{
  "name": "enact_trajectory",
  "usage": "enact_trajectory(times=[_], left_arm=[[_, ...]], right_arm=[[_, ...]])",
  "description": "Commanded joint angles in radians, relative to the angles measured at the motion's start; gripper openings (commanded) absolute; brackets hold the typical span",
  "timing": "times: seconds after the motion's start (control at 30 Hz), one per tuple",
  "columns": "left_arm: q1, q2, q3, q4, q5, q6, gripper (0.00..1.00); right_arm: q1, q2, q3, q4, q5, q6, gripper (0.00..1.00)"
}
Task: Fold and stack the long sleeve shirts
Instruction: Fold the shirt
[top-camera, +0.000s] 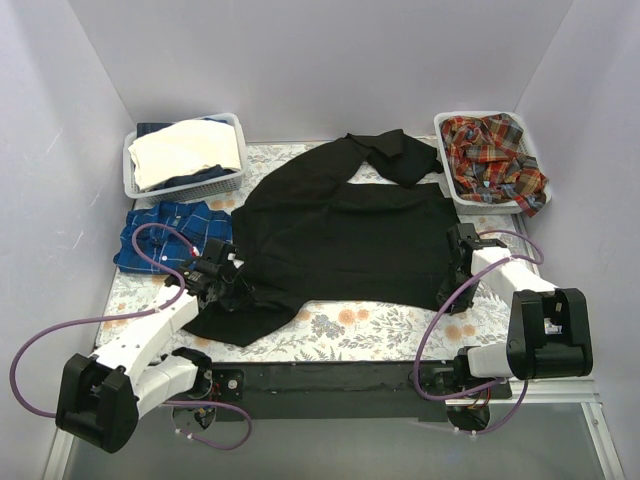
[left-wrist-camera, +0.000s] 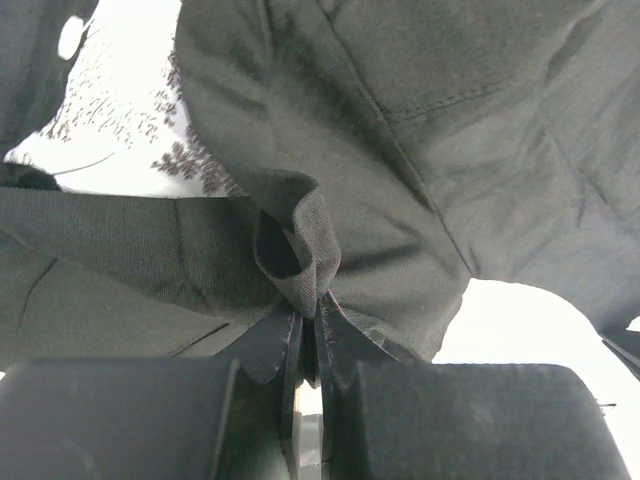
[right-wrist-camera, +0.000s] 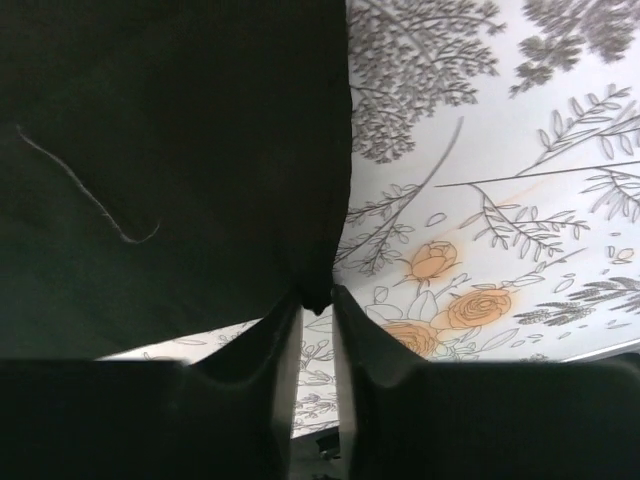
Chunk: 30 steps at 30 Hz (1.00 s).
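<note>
A black long sleeve shirt (top-camera: 340, 235) lies spread across the floral table, with one sleeve folded over at the back. My left gripper (top-camera: 225, 272) is at its near left edge. In the left wrist view that gripper (left-wrist-camera: 312, 300) is shut on a pinched fold of the black cloth (left-wrist-camera: 450, 150). My right gripper (top-camera: 452, 262) is at the shirt's right hem. In the right wrist view its jaws (right-wrist-camera: 317, 295) stand a narrow gap apart, with the corner of the black cloth (right-wrist-camera: 170, 150) between the tips. A blue-and-white checked shirt (top-camera: 165, 235) lies folded at the left.
A white basket (top-camera: 470, 205) at the back right holds red-orange plaid shirts (top-camera: 495, 155). Another white basket (top-camera: 200, 190) at the back left holds cream cloth (top-camera: 185, 150) over dark cloth. Grey walls close in both sides and the back.
</note>
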Motion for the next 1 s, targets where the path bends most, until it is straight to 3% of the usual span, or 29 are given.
enact_trajectory(times=[0.0,0.07,0.3,0.6,0.87,0.97], left_arm=[[-0.006,-0.032,0.049,-0.058,0.002,0.003,0.0],[-0.006,-0.047,0.078,-0.098,-0.011,0.001,0.0],[-0.006,-0.097,0.184,-0.241,-0.102,0.009,0.0],[-0.006,-0.168,0.077,-0.301,0.014,-0.019,0.0],[-0.006,-0.098,0.059,-0.262,0.085,0.056,0.0],[-0.008,-0.078,0.066,-0.265,0.091,0.089,0.05]], right_arm=[[-0.002,0.013,-0.032,0.039,-0.036,-0.003,0.16],[-0.005,0.003,-0.037,0.024,-0.034,-0.003,0.01],[-0.024,-0.095,-0.041,-0.061,-0.048,-0.003,0.01],[-0.085,-0.218,0.014,-0.195,0.036,0.032,0.01],[-0.212,-0.322,0.049,-0.274,0.095,0.015,0.01],[-0.226,-0.33,0.067,-0.292,0.115,0.028,0.01]])
